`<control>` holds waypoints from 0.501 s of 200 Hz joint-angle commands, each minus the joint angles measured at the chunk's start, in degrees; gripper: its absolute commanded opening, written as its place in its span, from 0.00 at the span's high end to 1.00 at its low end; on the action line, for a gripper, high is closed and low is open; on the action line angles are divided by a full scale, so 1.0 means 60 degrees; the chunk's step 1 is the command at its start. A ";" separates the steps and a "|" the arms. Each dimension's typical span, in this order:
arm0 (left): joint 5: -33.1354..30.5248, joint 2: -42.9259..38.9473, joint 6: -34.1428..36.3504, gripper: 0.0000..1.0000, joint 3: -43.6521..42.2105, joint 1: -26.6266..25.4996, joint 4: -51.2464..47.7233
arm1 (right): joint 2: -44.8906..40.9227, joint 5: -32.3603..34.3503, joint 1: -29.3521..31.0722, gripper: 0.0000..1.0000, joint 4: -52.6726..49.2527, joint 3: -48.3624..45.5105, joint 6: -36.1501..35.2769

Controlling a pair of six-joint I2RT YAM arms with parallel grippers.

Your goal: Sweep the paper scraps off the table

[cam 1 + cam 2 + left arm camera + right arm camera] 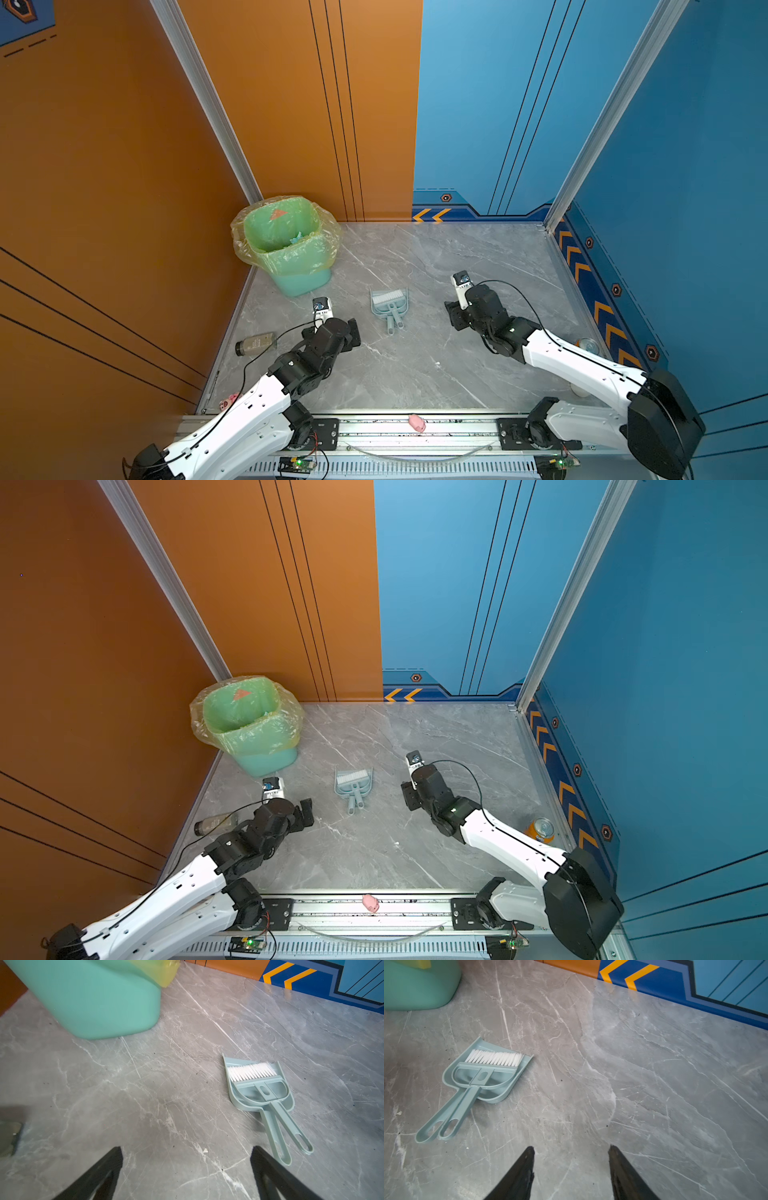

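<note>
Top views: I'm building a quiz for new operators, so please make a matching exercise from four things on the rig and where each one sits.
Things
1. bin
2. brush
3. pink pig toy
4. bottle

Places
A. on the slotted front rail
B. lying on its side by the left edge of the table
C. in the far left corner of the table
D. resting in the dustpan, mid-table

Pairs: 1-C, 2-D, 3-A, 4-B
</note>
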 commanded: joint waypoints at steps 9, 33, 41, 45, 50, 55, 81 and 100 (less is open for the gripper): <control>-0.0697 -0.0427 0.1177 0.02 -0.0242 0.0049 0.0118 | -0.0849 -0.0676 -0.0734 0.37 -0.0407 -0.0555 0.0200; -0.0911 -0.0735 0.1745 0.02 -0.0382 0.0074 0.0332 | -0.1284 -0.0803 -0.1218 0.36 -0.0486 -0.0808 0.0203; -0.0974 -0.0843 0.1939 0.02 -0.0459 0.0086 0.0445 | -0.1364 -0.0858 -0.1372 0.35 -0.0520 -0.0877 0.0195; -0.1023 -0.0895 0.2038 0.02 -0.0496 0.0105 0.0504 | -0.1393 -0.0881 -0.1445 0.35 -0.0547 -0.0890 0.0199; -0.1088 -0.0946 0.2139 0.02 -0.0553 0.0113 0.0573 | -0.1438 -0.0986 -0.1532 0.35 -0.0564 -0.0926 0.0132; -0.1165 -0.0987 0.2254 0.02 -0.0589 0.0109 0.0650 | -0.1465 -0.1094 -0.1619 0.35 -0.0555 -0.0966 0.0093; -0.1538 -0.1126 0.2976 0.02 -0.0802 0.0186 0.1081 | -0.1697 -0.1290 -0.2049 0.34 -0.0304 -0.1268 -0.0006; -0.1610 -0.1158 0.3540 0.02 -0.0915 0.0236 0.1413 | -0.1949 -0.1286 -0.2432 0.34 0.0022 -0.1504 -0.0009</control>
